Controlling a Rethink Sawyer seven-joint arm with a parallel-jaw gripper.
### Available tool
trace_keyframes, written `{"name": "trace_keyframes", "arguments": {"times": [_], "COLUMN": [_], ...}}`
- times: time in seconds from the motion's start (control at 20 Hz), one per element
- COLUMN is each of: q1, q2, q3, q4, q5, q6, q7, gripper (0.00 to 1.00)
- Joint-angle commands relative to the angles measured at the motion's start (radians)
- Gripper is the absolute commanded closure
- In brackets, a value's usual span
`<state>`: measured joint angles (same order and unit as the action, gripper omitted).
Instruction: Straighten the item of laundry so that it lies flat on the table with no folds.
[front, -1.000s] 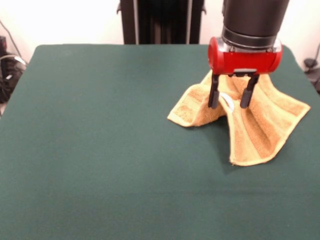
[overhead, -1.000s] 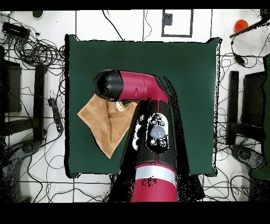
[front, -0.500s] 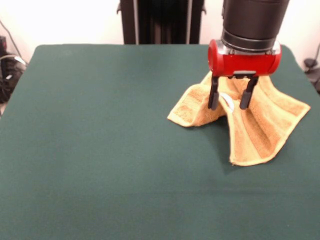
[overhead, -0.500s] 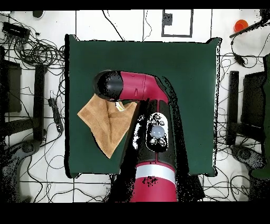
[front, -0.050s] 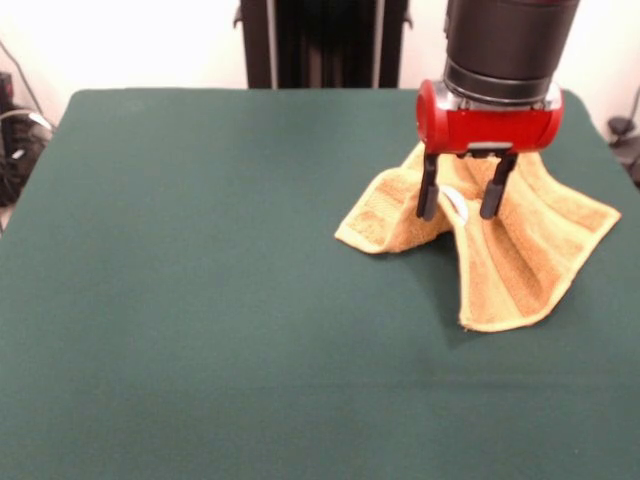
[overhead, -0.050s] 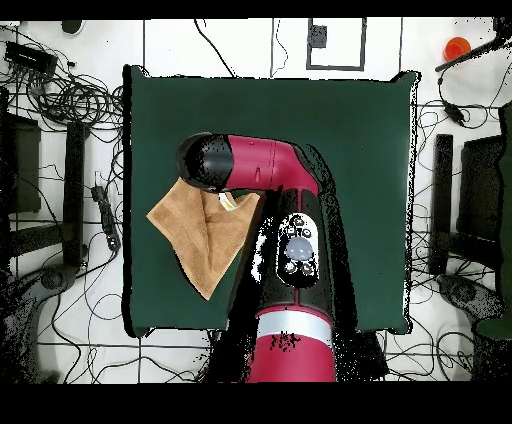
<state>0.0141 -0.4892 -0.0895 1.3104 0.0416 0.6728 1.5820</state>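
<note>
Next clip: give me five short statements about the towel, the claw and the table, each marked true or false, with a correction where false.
1. The towel lies fully flat with no folds. False: a raised ridge runs through its middle and its left part is bunched.
2. The claw is open, its two fingers apart above the towel's ridge. True.
3. The towel sits in the middle of the table. False: in the front view it lies near the table's right edge, towards the far side.
4. A small white label shows on the towel between the claw's fingers. True.
5. The claw has lifted the towel clear of the table. False: the towel rests on the table.
</note>
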Motion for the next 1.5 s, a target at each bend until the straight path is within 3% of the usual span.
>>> {"name": "trace_keyframes", "arguments": {"times": [0.05,1.5], "q1": [-0.012,-0.056], "q2": [0.077,0.111], "q3": [0.113,0.171], "q4": [0.047,0.043], "q5": [-0.067,-0.114], "q6": [0.021,0.009], "q7": [-0.014,-0.001], "gripper": [0.00,0.00]}}
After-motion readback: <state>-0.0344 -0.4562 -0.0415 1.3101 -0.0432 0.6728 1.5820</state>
